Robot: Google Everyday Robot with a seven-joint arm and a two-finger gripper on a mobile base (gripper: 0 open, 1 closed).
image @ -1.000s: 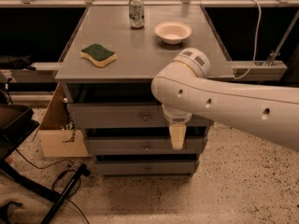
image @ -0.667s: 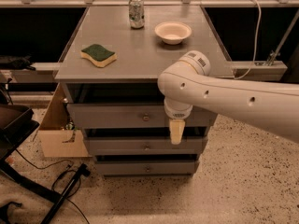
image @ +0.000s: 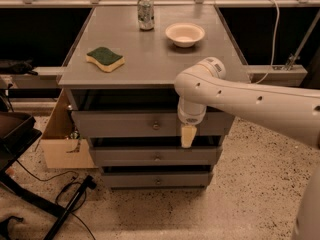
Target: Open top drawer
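Note:
The top drawer point(image: 120, 125) is the widest grey front under the tabletop, with a small round metal knob point(image: 156, 126) at its centre. Its front stands a little further out than the two narrower drawers below point(image: 130, 156), and a dark gap shows between it and the tabletop. My gripper point(image: 188, 135) hangs down from the white arm point(image: 250, 99), in front of the drawer's lower edge. It is a short way right of the knob and apart from it.
On the grey table point(image: 150, 71) lie a green-and-yellow sponge point(image: 105, 59), a can point(image: 145, 13) and a white bowl point(image: 185, 34). A cardboard box point(image: 62, 146) stands at the cabinet's left. A black chair point(image: 15, 134) and cables point(image: 70, 189) are at lower left.
My gripper has come down and shifted a little left along the top drawer's front. The drawers and the things on the table have not moved.

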